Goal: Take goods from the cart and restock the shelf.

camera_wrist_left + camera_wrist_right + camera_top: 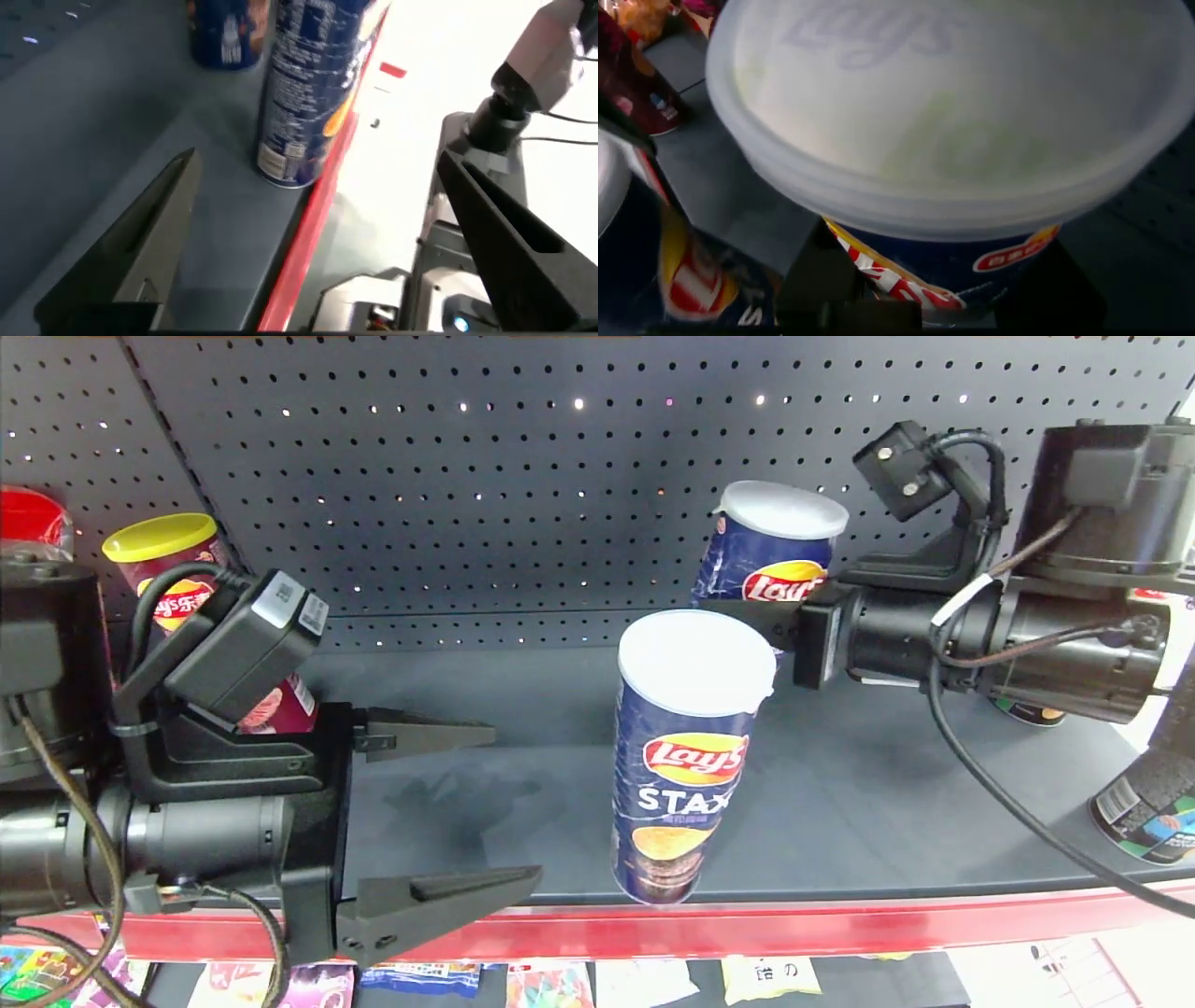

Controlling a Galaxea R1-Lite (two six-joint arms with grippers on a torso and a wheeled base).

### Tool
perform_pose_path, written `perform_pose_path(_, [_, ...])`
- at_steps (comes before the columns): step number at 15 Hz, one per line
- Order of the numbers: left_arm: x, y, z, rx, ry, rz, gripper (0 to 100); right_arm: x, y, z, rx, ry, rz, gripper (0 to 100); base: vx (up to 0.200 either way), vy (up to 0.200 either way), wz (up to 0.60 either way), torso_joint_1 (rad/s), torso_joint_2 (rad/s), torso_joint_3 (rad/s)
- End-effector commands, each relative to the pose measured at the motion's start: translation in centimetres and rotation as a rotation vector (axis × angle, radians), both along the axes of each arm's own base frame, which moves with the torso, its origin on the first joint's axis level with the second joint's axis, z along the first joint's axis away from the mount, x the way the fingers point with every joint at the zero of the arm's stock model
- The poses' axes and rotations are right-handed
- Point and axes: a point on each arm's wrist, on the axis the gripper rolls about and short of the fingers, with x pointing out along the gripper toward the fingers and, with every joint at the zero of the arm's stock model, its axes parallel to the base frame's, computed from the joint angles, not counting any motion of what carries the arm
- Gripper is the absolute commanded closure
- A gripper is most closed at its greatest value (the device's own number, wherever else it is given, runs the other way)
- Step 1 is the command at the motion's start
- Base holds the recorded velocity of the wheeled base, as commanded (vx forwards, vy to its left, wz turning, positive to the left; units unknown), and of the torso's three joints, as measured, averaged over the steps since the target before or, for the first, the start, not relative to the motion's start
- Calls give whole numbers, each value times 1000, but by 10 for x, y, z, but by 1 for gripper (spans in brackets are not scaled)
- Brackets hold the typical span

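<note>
Looking from the head, we saw the left gripper (516, 805) wide open and empty at the grey metal shelf (859, 803) front, and the right gripper (747, 609) clamped on a tilted blue cardboard tube (770, 555), behind an upright twin tube (686, 775). Our left wrist showed that twin tube (304, 103) beyond gaping fingers (140, 243). Our right wrist showed the tilted tube's white plastic lid (943, 103).

Grey shelf (887, 803), edged in red.
Navy front can (684, 821) and rear can (761, 560) are lidded white; maroon can (177, 602), yellow.
</note>
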Motion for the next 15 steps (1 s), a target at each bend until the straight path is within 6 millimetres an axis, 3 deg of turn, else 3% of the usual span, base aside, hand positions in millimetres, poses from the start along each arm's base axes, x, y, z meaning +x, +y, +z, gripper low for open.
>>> perform_pose_path(1, [-2,2,3,-8,-13,4,0,20,14,-9,-13,21,3,100,0,0,0,0,0,0])
perform_pose_path(8, [-2,2,3,-4,-13,27,0,49,8,-13,-15,22,-64,100,0,0,0,0,0,0])
perform_pose_path(15, [-2,2,4,-5,-14,30,0,50,7,-13,-15,22,-70,100,0,0,0,0,0,0])
